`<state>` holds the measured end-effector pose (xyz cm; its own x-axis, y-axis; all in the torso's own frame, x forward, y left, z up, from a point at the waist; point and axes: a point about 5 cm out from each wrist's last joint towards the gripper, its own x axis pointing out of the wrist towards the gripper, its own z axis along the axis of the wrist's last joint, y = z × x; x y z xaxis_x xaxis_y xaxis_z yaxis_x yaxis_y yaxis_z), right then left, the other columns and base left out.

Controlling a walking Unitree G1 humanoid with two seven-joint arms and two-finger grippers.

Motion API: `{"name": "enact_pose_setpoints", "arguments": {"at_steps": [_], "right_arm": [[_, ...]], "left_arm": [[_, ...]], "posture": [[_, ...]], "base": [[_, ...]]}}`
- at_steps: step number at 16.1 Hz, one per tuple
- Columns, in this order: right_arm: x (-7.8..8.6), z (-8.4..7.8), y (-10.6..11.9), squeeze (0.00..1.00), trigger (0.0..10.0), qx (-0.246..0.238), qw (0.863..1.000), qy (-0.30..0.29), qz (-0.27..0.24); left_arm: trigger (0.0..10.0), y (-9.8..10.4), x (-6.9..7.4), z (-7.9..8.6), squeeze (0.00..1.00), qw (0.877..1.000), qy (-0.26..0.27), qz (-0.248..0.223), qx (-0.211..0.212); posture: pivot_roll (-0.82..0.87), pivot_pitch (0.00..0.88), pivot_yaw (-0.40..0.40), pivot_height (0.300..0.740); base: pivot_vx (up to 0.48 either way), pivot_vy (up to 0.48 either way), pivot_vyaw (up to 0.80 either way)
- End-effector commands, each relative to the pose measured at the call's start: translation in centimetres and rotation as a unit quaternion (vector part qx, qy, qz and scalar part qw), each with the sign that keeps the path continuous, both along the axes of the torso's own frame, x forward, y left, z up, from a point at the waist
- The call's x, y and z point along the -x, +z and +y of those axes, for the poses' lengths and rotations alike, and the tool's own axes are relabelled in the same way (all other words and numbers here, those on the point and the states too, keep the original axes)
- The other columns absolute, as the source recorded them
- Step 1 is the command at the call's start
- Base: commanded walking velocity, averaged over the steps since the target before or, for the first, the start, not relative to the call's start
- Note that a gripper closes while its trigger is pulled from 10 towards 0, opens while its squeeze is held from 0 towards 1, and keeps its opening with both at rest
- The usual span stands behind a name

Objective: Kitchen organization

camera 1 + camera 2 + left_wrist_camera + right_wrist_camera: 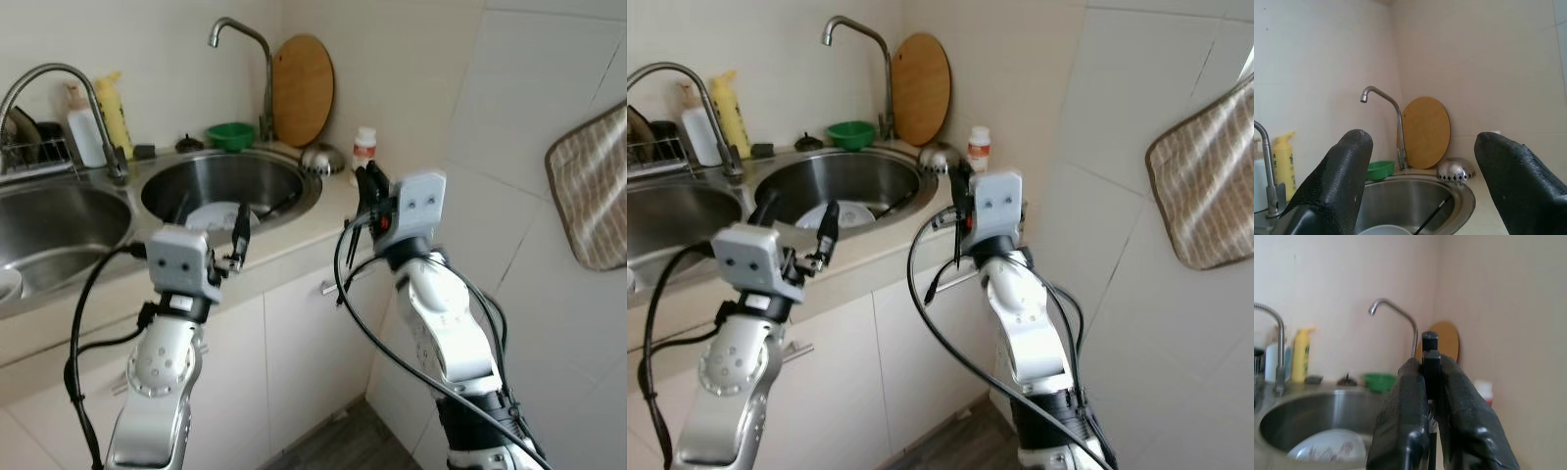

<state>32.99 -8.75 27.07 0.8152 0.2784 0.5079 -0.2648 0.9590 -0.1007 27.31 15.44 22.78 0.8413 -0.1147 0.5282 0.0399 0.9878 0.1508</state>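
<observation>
Left eye view: the left gripper (pixel 238 238) is hovering at the counter edge, its fingers pointing toward the round stainless steel sink basin (pixel 294 174) beyond them. The right gripper (pixel 369 191) is holding a thin black upright utensil (pixel 362 201), probably carrying it to the sink.

Right eye view: two curved metal taps are standing behind the basins, and one white plate (pixel 844 215) is lying in the round basin, likely awaiting washing.

Left wrist view: its fingers are spreading wide apart, empty; one round wooden cutting board (pixel 1426 132) is leaning on the wall past them.

Right wrist view: the fingers are pressing together on the utensil; one green bowl (pixel 1379 381) is sitting beyond.
</observation>
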Motion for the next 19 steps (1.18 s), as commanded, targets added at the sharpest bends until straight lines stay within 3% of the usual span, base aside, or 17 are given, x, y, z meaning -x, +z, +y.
{"name": "enact_pose_setpoints", "arguments": {"at_steps": [1, 6, 12, 19], "right_arm": [[0.8, -0.1, 3.0, 0.0, 10.0, -0.01, 0.999, 0.003, -0.053], [0.7, 0.6, 4.6, 0.0, 10.0, -0.037, 0.996, 0.01, -0.083], [0.8, 1.2, 5.5, 0.0, 10.0, -0.061, 0.992, 0.026, -0.108], [0.1, 0.5, 6.7, 0.0, 10.0, -0.077, 0.989, 0.012, -0.123]], "left_arm": [[10.0, 1.3, 0.4, -0.1, 0.0, 1.0, -0.004, -0.019, 0.001], [10.0, 2.0, 0.7, -0.2, 0.0, 1.0, -0.005, -0.029, -0.004], [10.0, 3.9, 0.8, -0.1, 0.0, 0.998, -0.006, -0.056, -0.005], [10.0, 5.0, 0.8, 0.0, 0.0, 0.997, -0.003, -0.075, -0.008]], "posture": [[-0.03, 0.0, -0.021, 0.736], [-0.01, 0.0, -0.024, 0.736], [0.0, 0.0, -0.03, 0.736], [0.01, 0.0, -0.044, 0.736]], "base": [[0.0, 0.0, 0.0], [0.233, 0.0, 0.77], [0.48, 0.0, 0.78], [0.48, 0.0, 0.0]]}}
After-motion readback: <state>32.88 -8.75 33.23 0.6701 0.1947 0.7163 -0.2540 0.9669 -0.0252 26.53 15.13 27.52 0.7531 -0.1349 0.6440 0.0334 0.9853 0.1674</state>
